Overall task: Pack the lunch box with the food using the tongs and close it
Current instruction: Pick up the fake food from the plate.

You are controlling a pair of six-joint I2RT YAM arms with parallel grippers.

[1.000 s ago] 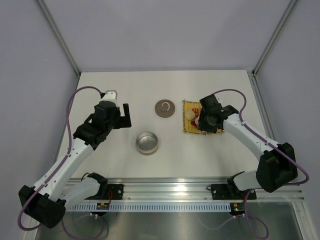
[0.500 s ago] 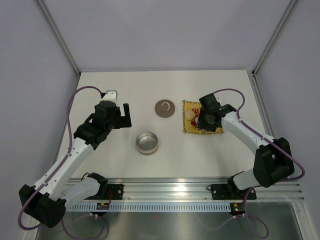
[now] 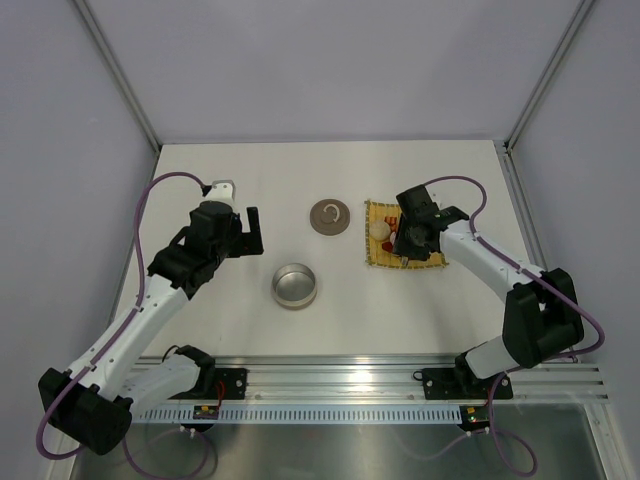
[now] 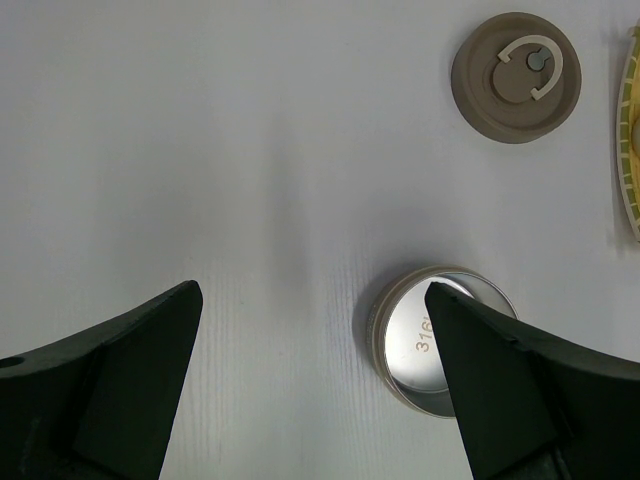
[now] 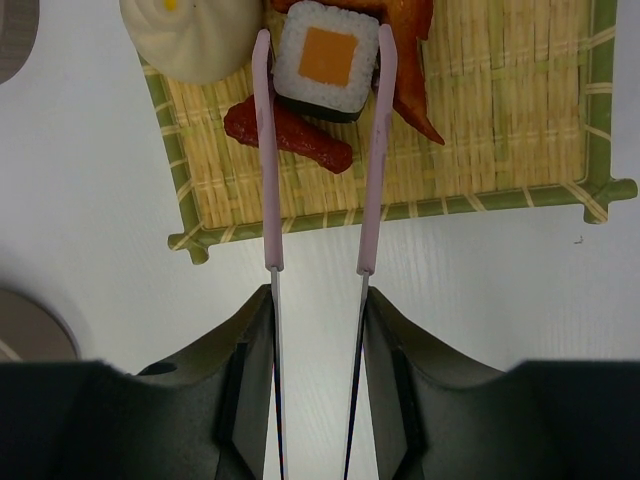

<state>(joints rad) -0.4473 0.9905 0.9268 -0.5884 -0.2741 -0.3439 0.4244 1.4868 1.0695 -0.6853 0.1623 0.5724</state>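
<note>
The lunch box (image 3: pixel 295 285) (image 4: pixel 412 345), a round silver tin, stands open with nothing in it; its grey-brown lid (image 3: pixel 330 216) (image 4: pixel 516 77) lies apart, ring handle up. My left gripper (image 3: pixel 250 232) (image 4: pixel 312 300) hovers open left of the tin, holding nothing. My right gripper (image 3: pixel 413 238) (image 5: pixel 316 300) is shut on the tongs (image 5: pixel 268 150). The tongs' pink arms flank the sushi piece (image 5: pixel 325 58), touching its sides. Around the sushi lie more food: a cream bun (image 5: pixel 195 35) (image 3: pixel 379 229), a red sausage bit (image 5: pixel 290 135) and an orange bit (image 5: pixel 415 60).
The food rests on a yellow woven mat (image 5: pixel 500 130) (image 3: pixel 374 255) with a green frame, right of the lid. Walls enclose the white table (image 3: pixel 240 180) on three sides, and a metal rail (image 3: pixel 330 380) runs along the near edge.
My right gripper has shifted slightly farther over the mat and the tongs' arms have narrowed onto the sushi piece. The left arm has not moved.
</note>
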